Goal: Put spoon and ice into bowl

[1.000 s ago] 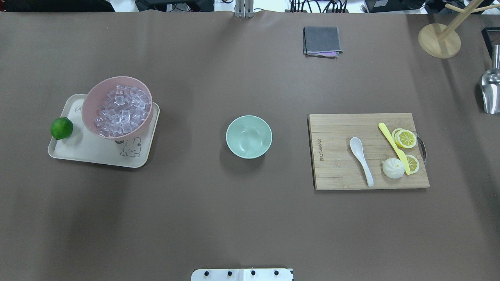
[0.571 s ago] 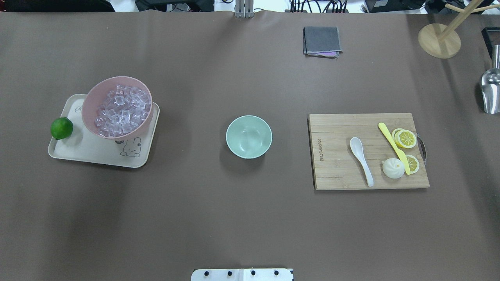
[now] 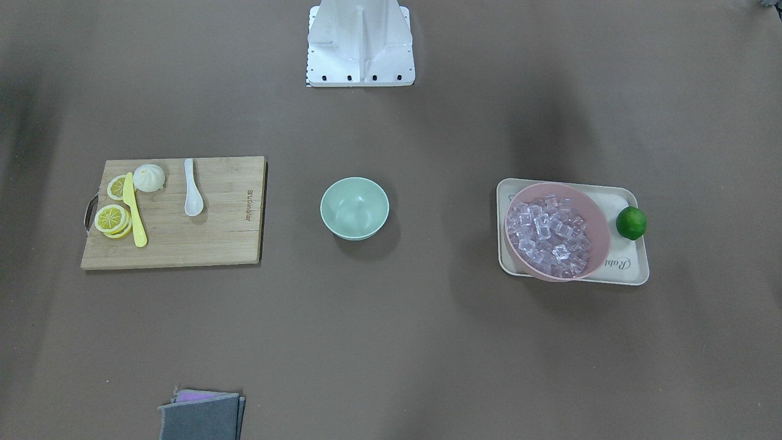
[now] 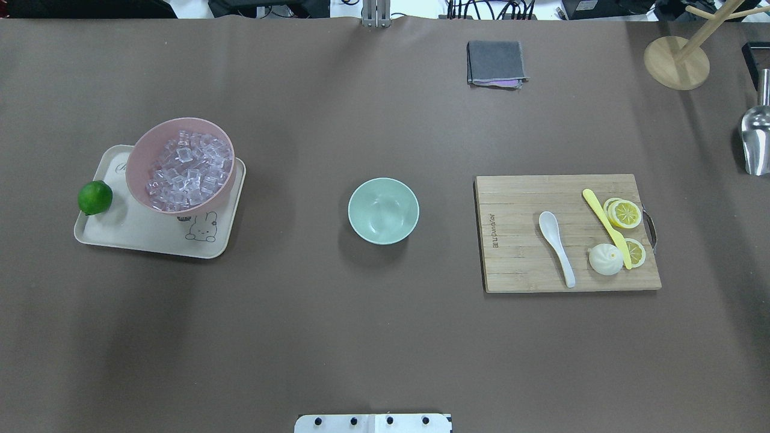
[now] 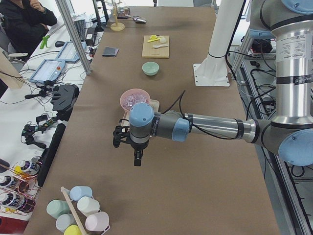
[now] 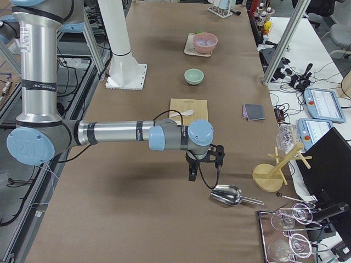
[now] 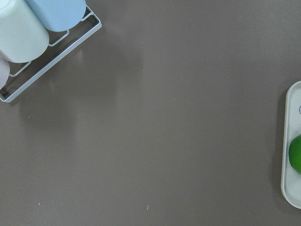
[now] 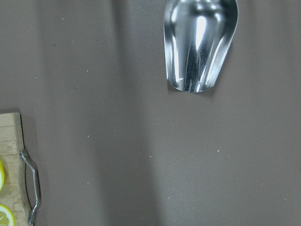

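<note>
The white spoon (image 4: 556, 246) lies on a wooden cutting board (image 4: 517, 264) at the right, and also shows in the front view (image 3: 192, 188). The ice (image 4: 186, 169) fills a pink bowl (image 4: 137, 157) on a beige tray at the left. The mint-green bowl (image 4: 383, 210) stands empty at the table's middle. Neither arm is in the overhead view. My left gripper (image 5: 135, 159) hovers beyond the tray's outer side. My right gripper (image 6: 192, 174) hovers beyond the board, near a metal scoop. I cannot tell whether either is open or shut.
A lime (image 4: 95, 197) sits on the tray (image 4: 132, 231). A yellow knife (image 4: 604, 225), lemon slices (image 4: 625, 213) and a bun (image 4: 605, 260) share the board. A metal scoop (image 4: 755, 138), wooden stand (image 4: 677, 62) and grey cloth (image 4: 495, 62) lie farther off. Cups (image 7: 28, 28) stand in a rack at the left end.
</note>
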You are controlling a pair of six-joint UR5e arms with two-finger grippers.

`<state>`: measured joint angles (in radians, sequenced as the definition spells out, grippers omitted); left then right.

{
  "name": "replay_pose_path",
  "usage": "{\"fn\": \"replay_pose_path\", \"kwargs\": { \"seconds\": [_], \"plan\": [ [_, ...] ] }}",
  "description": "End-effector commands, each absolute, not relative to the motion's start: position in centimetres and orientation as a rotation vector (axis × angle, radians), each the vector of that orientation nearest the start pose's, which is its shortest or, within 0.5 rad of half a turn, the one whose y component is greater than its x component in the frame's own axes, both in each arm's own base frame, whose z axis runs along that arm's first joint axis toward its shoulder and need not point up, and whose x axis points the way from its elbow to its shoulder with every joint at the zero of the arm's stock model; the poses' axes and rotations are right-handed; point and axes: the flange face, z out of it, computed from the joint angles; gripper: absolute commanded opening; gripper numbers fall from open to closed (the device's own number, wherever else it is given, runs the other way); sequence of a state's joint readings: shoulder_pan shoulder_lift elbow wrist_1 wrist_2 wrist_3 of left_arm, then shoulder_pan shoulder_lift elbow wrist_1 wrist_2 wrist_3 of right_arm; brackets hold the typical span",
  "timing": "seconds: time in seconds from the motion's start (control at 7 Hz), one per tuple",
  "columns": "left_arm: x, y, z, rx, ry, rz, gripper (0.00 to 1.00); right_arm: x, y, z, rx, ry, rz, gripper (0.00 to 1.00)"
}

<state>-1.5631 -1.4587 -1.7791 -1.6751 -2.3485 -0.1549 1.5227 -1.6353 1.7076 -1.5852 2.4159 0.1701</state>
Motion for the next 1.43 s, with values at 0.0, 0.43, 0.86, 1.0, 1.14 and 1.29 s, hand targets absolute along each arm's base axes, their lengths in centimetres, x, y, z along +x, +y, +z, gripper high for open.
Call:
{"fn": "replay_pose_path", "kwargs": {
  "seconds": [0.0,0.43,0.86,1.0,1.14,1.29],
  "plan": [
    [-5.9,-45.8,59.2,0.137,0.787,-0.056,0.98,3.5,-47.0,61.8,-0.038,-0.849,0.088,1.00],
    [-5.9,-46.3,58.5,0.171,0.790,-0.041,0.98,3.3,-47.0,61.7,-0.038,-0.849,0.085,1.00],
    [-5.0,-49.3,53.3,0.299,0.812,0.028,0.98,3.2,-47.8,60.2,-0.017,-0.852,0.080,1.00],
    [-3.3,-49.9,51.9,0.363,0.823,0.095,0.98,3.1,-47.8,60.2,-0.018,-0.853,0.081,1.00],
    [-1.8,-50.2,51.6,0.415,0.915,0.170,0.98,3.1,-47.8,60.1,-0.016,-0.854,0.080,1.00],
    [0.5,-52.7,47.1,0.520,0.982,0.277,0.98,3.0,-48.0,59.6,-0.010,-0.874,0.075,1.00]
  ]
}}
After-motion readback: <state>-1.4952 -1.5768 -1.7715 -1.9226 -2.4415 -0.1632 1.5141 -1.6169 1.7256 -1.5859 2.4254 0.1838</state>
